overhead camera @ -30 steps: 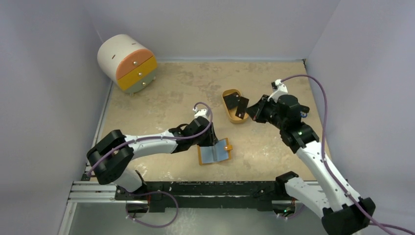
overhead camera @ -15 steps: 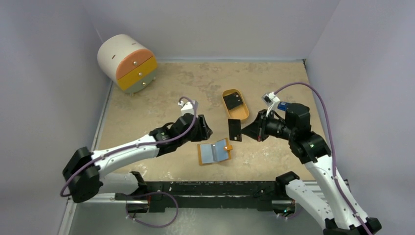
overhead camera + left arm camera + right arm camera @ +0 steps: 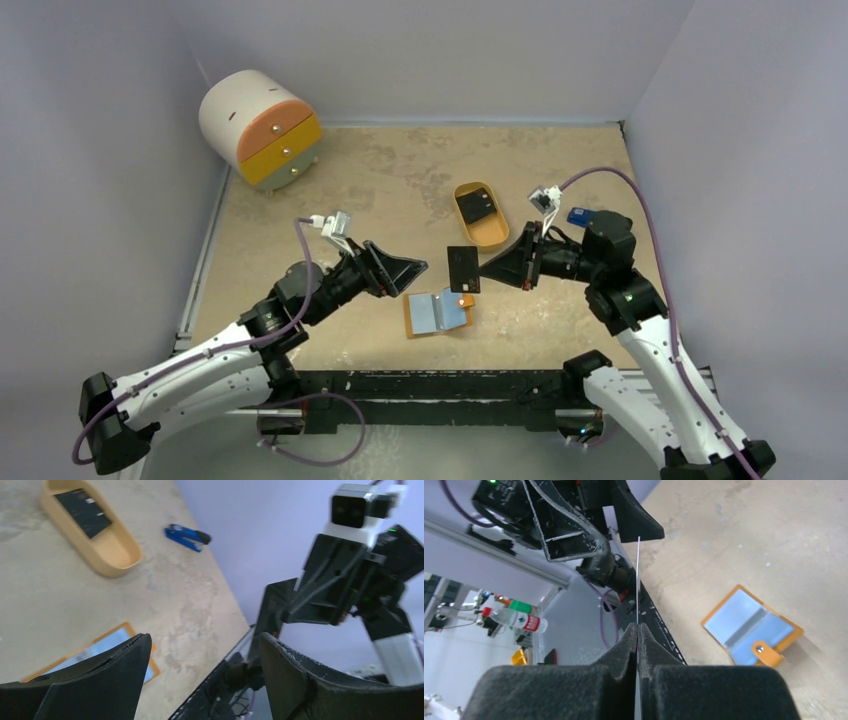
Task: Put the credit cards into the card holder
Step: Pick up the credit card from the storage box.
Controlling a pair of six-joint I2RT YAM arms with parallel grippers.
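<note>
Right gripper (image 3: pixel 484 268) clamped on one credit card (image 3: pixel 462 269), held flat off the desk, just beyond the card holder (image 3: pixel 437 312). The holder lies open, pale inside up, near the middle of the near edge. Left gripper (image 3: pixel 408 278) hovers just left of it, jaws parted and empty. Second card (image 3: pixel 477 207) rests in the orange tray (image 3: pixel 490 236), further toward the far edge.

I see left end effector (image 3: pixel 205 640) wide open, card holder (image 3: pixel 102 645) unfolded on worktop (image 3: pixel 45 595), one credit card (image 3: pixel 82 512) in tray (image 3: pixel 122 562).
</note>
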